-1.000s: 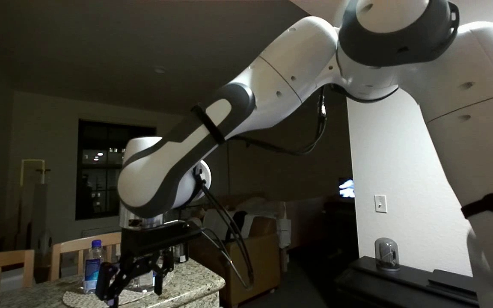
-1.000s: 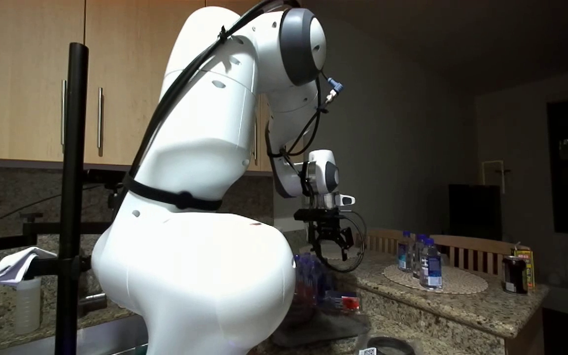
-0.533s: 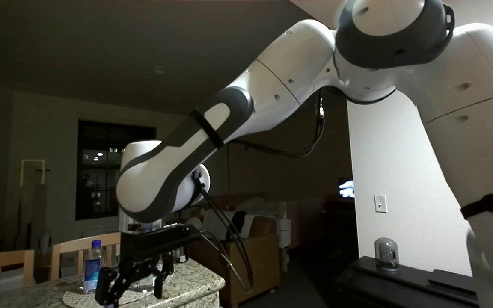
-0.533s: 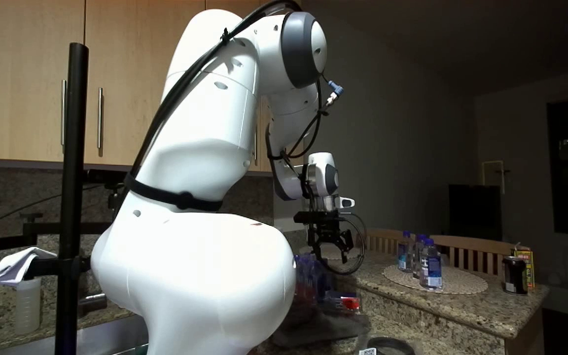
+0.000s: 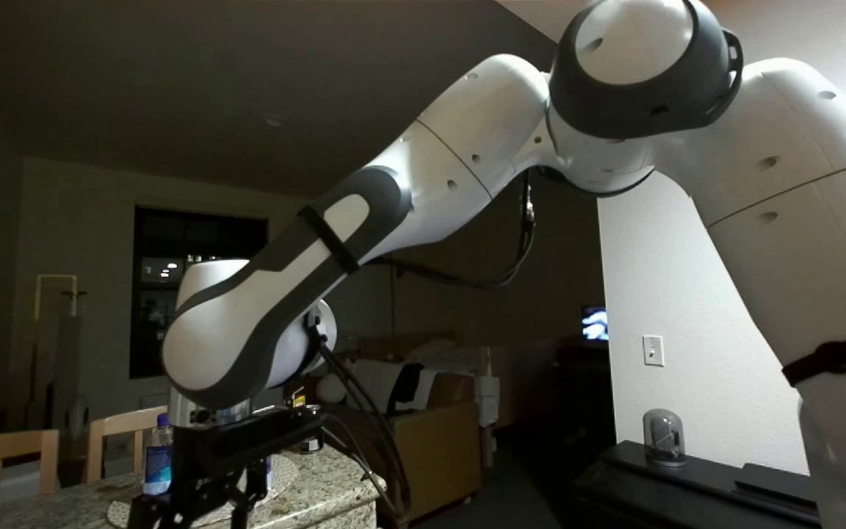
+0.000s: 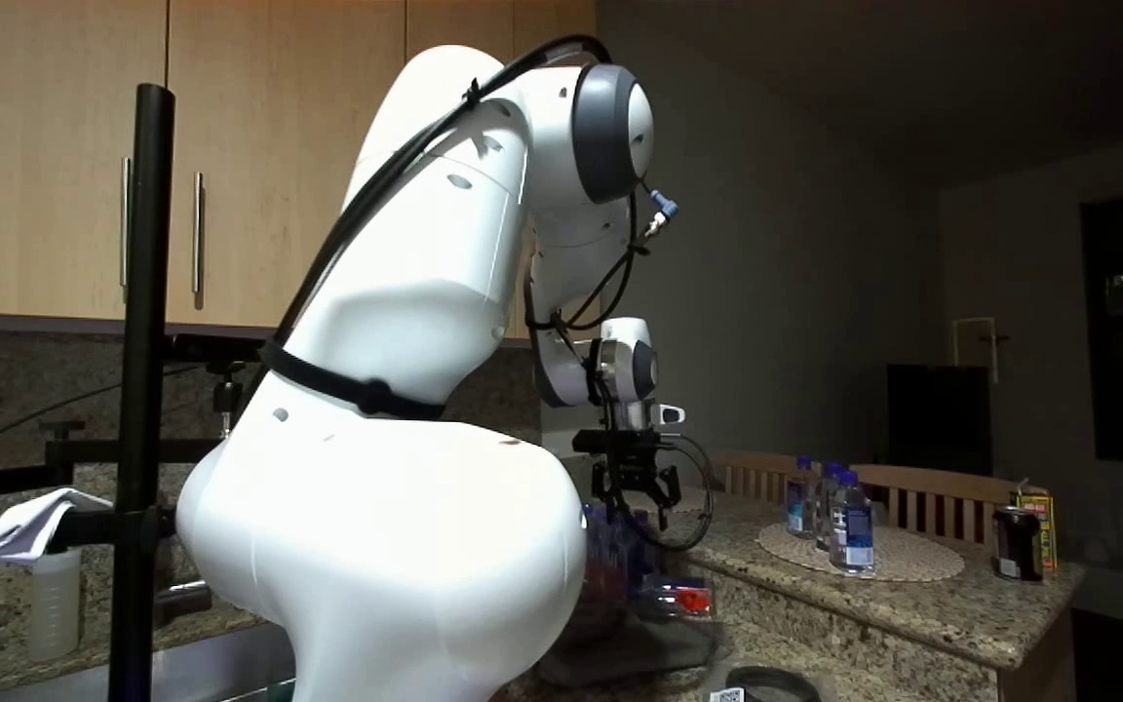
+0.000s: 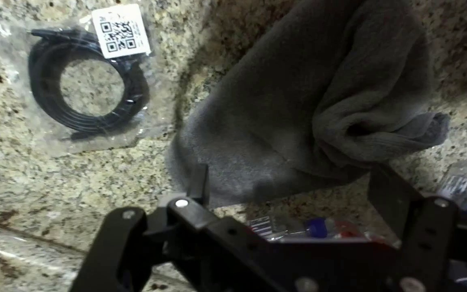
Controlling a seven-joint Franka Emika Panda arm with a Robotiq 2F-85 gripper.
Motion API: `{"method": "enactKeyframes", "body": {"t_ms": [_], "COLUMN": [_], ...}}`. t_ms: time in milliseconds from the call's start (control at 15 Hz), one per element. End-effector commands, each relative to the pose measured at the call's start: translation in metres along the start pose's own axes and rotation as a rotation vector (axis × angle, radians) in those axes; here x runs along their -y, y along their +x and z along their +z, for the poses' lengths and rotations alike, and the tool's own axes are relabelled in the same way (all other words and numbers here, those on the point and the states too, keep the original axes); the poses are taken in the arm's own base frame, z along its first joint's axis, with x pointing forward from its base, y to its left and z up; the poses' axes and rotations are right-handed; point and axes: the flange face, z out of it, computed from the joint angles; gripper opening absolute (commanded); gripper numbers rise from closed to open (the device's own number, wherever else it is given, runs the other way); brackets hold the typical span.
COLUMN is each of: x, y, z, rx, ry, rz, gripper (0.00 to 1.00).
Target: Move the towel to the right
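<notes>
Dark grey plush cloth towel (image 7: 266,113), bunched into a raised fold at one end and flatter at the other, lies on the speckled granite surface (image 7: 95,178). Over the towel hangs the black two-fingered hand (image 7: 288,172), pointing down, fingers spread wide with nothing gripped; in an exterior view it shows well above the towel (image 6: 620,653). That stance presumably lets the fingers come down either side of some cloth, the raised fold looking easiest to pinch. Just beside the towel's flatter end sits a coil of black cable (image 7: 136,91) in a clear plastic bag (image 7: 65,144); near its folded end is a clear bottle with a blue label (image 7: 466,176). These neighbours probably crowd the towel's path, so lifting may serve better than dragging.
</notes>
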Motion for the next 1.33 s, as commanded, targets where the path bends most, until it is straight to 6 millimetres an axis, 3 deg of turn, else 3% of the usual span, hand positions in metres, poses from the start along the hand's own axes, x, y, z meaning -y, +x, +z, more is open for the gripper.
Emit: {"method": "enactKeyframes", "body": {"t_ms": [0, 267, 533, 867, 1267], "x": [0.038, 0.076, 0.098, 0.112, 0.125], "y": [0.013, 0.021, 0.027, 0.028, 0.031], "z": [0.026, 0.061, 0.092, 0.125, 0.146], "rx": [0.037, 0.074, 0.102, 0.176, 0.22], "ry": [0.076, 0.132, 0.188, 0.182, 0.128], "rz": [-0.162, -0.347, -0.478, -0.563, -0.611], "gripper": [1.0, 1.0, 1.0, 1.0, 1.0]}}
